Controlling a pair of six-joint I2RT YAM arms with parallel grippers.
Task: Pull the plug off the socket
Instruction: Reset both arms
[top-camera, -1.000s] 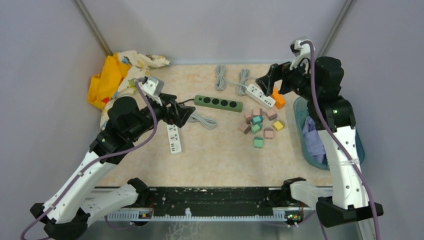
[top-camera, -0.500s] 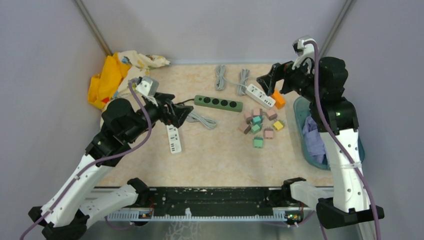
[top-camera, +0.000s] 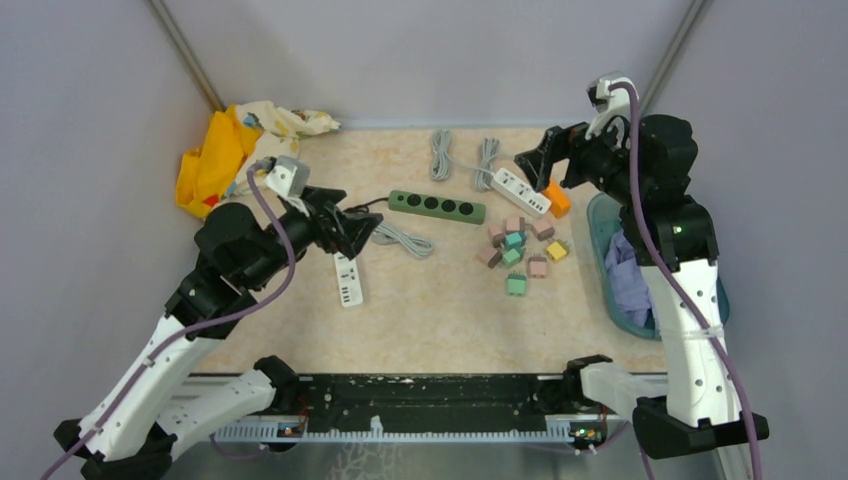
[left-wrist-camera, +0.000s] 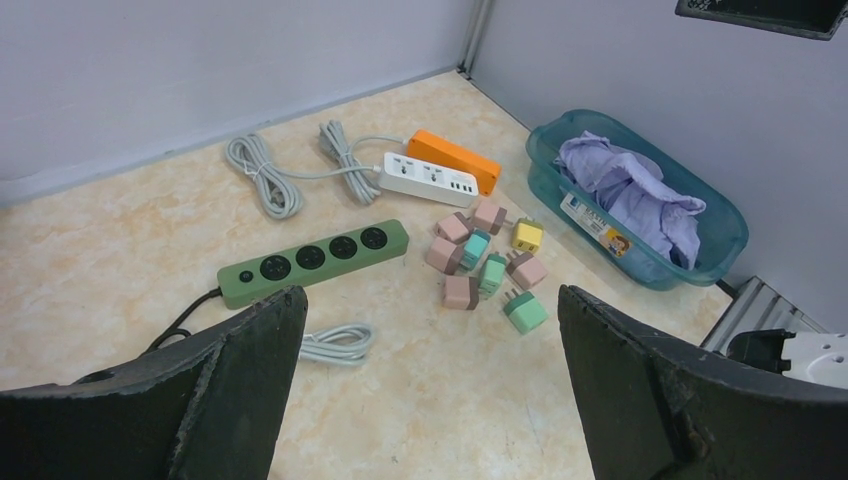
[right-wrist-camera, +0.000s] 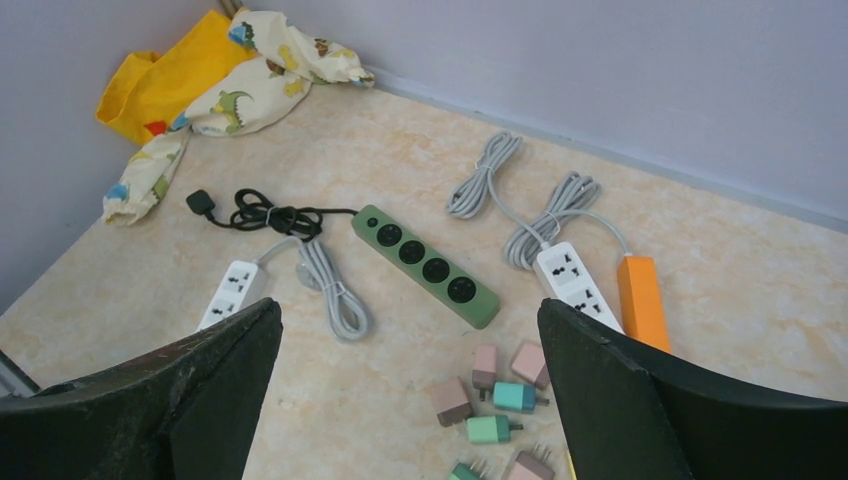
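A crumpled yellow cloth lay in the upper left of the overhead view, bunched against the wall corner. A pale cloth printed with dinosaurs lay touching it and partly over it. At the right edge of the beige marbled tabletop sat a teal plastic basin holding a rumpled lilac cloth. A small sticker was on the basin's side. A black rail ran along the bottom of the frame.

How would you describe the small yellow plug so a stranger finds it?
Find the teal plastic basin at the table's right edge. Beside it lies a cluster of small cube-shaped plugs. The yellow plastic plug sits nearest the basin, the only yellow among pink and green.
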